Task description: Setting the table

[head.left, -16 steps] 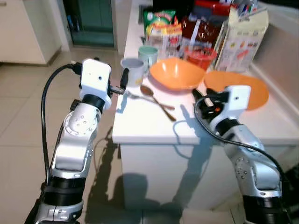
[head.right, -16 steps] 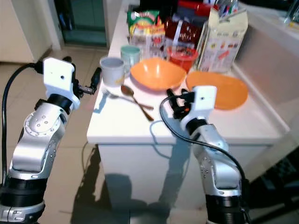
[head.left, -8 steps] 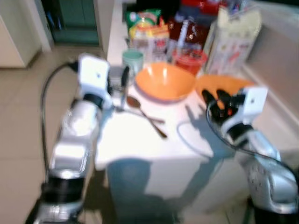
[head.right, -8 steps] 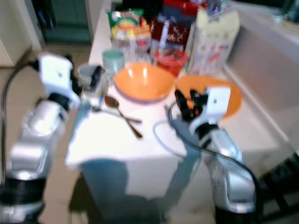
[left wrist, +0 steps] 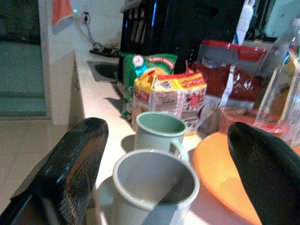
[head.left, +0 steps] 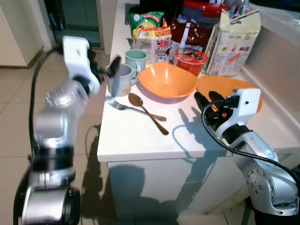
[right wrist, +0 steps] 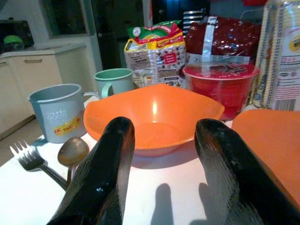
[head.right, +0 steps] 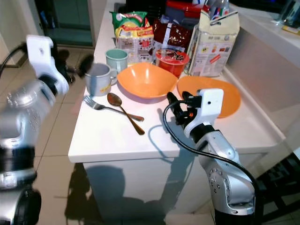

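The grey mug [head.right: 97, 78] sits near the left edge of the white counter [head.right: 112, 140], and that looks like the target here, because the left gripper [left wrist: 164, 154] is lined up right on it with its fingers spread wide apart, one either side of the rim and not touching it. Just behind the mug stands a green mug [head.right: 116, 59], and just beside it on the right is the orange bowl [head.right: 146, 81], so a side-on approach from the counter's edge looks like the sensible way in. A fork [head.right: 101, 106] and a spoon [head.right: 123, 109] lie crossed in front of the bowl, with an orange plate [head.right: 227, 96] off to the right. Over there the right gripper [head.right: 177, 104] hovers low above the counter near the plate, fingers apart and holding nothing, pointed toward the bowl. Now the writing: the mug's yellow label shows "PAID" in the right wrist view, with pale lettering above it that seems to read "GOOD", though I wouldn't swear to it. The snack packets [head.right: 136, 33], the red tub [head.right: 171, 61] and the tall carton [head.right: 214, 40] at the back carry print too small to read.
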`<state>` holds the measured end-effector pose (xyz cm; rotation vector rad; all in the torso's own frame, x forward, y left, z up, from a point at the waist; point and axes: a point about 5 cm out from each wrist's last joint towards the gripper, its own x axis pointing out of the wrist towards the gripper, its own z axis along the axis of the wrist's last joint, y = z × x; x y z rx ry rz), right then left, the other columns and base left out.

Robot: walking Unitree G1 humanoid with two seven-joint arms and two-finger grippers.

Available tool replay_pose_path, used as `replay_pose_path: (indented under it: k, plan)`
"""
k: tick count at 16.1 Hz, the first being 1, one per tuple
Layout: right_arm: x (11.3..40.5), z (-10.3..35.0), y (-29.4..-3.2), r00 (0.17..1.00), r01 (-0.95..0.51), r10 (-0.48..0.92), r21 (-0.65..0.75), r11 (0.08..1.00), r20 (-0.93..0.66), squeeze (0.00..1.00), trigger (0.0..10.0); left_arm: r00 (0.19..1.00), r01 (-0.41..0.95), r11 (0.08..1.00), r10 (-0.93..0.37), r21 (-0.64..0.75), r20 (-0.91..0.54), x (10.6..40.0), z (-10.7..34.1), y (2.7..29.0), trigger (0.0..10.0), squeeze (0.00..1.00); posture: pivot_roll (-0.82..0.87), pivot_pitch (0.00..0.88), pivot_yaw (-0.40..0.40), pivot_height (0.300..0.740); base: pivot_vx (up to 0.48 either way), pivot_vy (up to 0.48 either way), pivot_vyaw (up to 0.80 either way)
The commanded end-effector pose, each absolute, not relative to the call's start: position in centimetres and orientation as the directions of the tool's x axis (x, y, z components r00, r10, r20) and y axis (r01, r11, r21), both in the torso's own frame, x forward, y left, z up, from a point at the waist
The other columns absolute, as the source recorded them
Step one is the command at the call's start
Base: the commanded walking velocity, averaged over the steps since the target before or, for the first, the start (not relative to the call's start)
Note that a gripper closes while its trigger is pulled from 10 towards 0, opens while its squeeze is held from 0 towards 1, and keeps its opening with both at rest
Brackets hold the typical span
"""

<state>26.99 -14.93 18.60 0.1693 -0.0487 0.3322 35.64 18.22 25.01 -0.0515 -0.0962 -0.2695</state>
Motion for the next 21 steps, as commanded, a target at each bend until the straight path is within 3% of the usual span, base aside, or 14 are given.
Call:
replay_pose_path:
  k: [1, 2, 6, 10, 13, 18, 21]
  plan:
    - [26.9, 19.3, -15.1, 0.941, -0.337, 0.327, 0.138, 0.931, 0.089, 0.0, 10.0, 0.96, 0.28, 0.956, -0.278, -0.089, 0.036, 36.7, 24.7, 18.3, 10.0, 1.0, 0.01, 0.0, -0.089, 0.74, 0.0, 0.0, 0.0]
    - [26.8, 19.4, -15.1, 0.94, -0.34, 0.331, 0.135, 0.931, 0.087, 0.0, 10.0, 0.966, 0.246, 0.965, -0.251, -0.088, -0.057, 38.0, 24.0, 19.0, 10.0, 0.0, 0.01, 0.0, -0.086, 0.74, 0.0, 0.0, 0.0]
    - [26.6, 19.5, -14.9, 0.936, -0.35, 0.341, 0.129, 0.928, 0.086, 0.0, 10.0, 0.97, 0.182, 0.964, -0.208, -0.191, -0.128, 40.1, 23.0, 19.8, 10.0, 0.0, -0.01, 0.0, -0.084, 0.74, 0.0, 0.0, 0.0]
    - [26.5, 19.6, -14.8, 0.929, -0.37, 0.362, 0.121, 0.921, 0.08, 0.0, 10.0, 0.969, 0.155, 0.969, -0.187, -0.19, -0.161, 41.0, 22.7, 19.9, 10.0, 0.0, -0.02, 0.0, -0.081, 0.74, 0.0, 0.0, 0.0]
    - [25.8, 19.5, -13.8, 0.865, -0.501, 0.5, 0.096, 0.86, 0.041, 0.0, 10.0, 0.966, 0.152, 0.961, -0.194, -0.232, -0.172, 41.3, 22.5, 20.1, 10.0, 0.0, -0.03, 0.0, -0.079, 0.74, 0.0, 0.0, 0.0]
    - [24.0, 20.2, -13.3, 0.66, -0.75, 0.751, 0.064, 0.659, -0.003, 0.0, 10.0, 0.943, 0.217, 0.949, -0.264, -0.23, -0.2, 41.3, 22.9, 20.3, 10.0, 0.0, -0.02, 0.0, -0.084, 0.74, 0.0, 0.0, 0.0]
    - [23.7, 20.1, -13.3, 0.629, -0.776, 0.777, 0.045, 0.63, -0.031, 0.0, 10.0, 0.92, 0.241, 0.944, -0.296, -0.224, -0.256, 41.2, 22.3, 20.1, 10.0, 0.0, -0.02, 0.0, -0.085, 0.74, 0.0, 0.0, 0.0]
